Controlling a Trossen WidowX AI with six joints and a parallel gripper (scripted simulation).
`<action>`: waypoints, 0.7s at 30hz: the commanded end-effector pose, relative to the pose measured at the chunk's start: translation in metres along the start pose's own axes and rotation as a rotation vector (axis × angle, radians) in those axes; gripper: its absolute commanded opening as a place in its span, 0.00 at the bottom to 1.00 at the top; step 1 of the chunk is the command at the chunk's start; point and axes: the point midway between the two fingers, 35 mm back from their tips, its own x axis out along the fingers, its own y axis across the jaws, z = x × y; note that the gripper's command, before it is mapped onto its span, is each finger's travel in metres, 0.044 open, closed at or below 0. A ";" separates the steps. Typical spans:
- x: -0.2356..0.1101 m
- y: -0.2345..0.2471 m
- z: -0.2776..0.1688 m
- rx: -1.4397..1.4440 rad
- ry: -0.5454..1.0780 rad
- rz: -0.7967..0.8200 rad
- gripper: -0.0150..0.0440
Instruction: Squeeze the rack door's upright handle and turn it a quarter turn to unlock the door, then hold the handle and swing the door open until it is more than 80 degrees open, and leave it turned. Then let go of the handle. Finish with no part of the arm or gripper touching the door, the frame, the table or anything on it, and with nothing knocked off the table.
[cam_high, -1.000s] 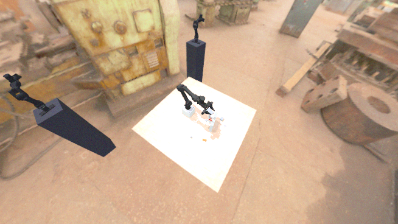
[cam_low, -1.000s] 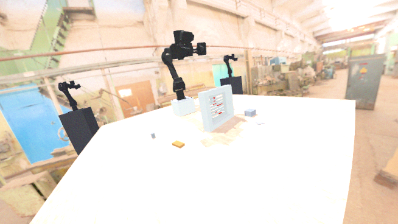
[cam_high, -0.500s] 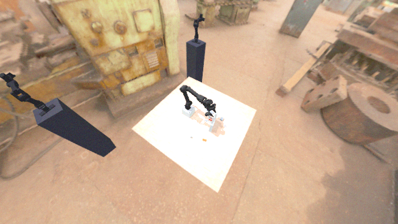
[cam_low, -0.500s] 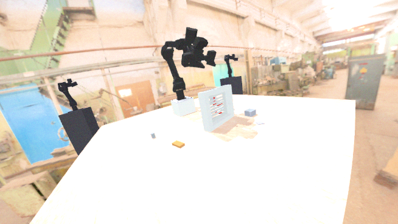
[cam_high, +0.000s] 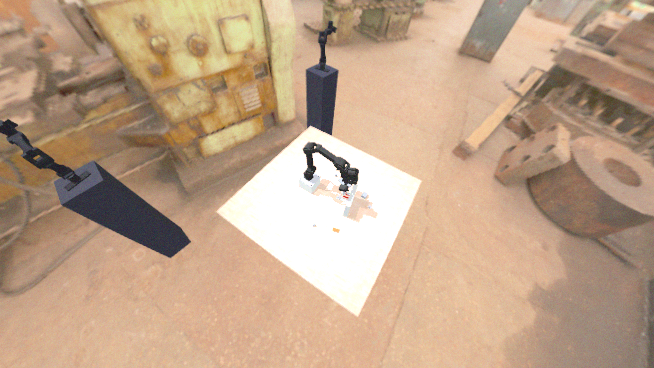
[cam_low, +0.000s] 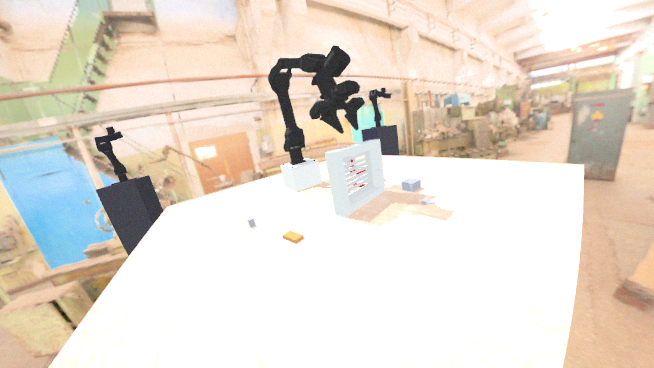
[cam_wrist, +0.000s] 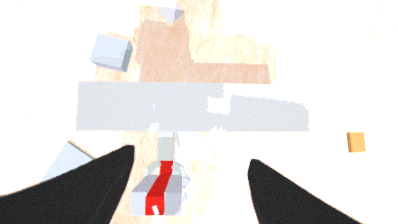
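Observation:
The pale blue-grey rack frame (cam_high: 347, 209) (cam_low: 341, 192) (cam_wrist: 115, 107) stands upright on the table. In the exterior view white slats and red marks show inside its opening; the door appears to lie in the frame, its exact angle hard to tell. A grey handle with a red stripe (cam_wrist: 159, 187) juts from the frame's arm side in the wrist view. My gripper (cam_low: 349, 130) (cam_wrist: 192, 159) is open and empty, pointing down above the frame. In the wrist view the handle shows below the fingertips, close to the left finger, not between the fingers.
A blue-grey block (cam_high: 364, 195) (cam_low: 411, 185) (cam_wrist: 110, 52) and a small pale piece (cam_low: 427, 201) (cam_wrist: 171, 13) lie beyond the frame. An orange block (cam_high: 336, 230) (cam_low: 292, 236) (cam_wrist: 356, 142) and a small grey block (cam_high: 314, 226) (cam_low: 251, 222) lie to one side. Another pale piece (cam_wrist: 66, 163) is beside the left finger.

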 end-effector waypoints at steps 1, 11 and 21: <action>0.005 0.006 -0.009 -0.032 0.111 -0.002 0.76; 0.010 0.022 -0.036 -0.111 0.403 -0.003 0.76; 0.018 0.022 -0.039 -0.113 0.408 -0.003 0.76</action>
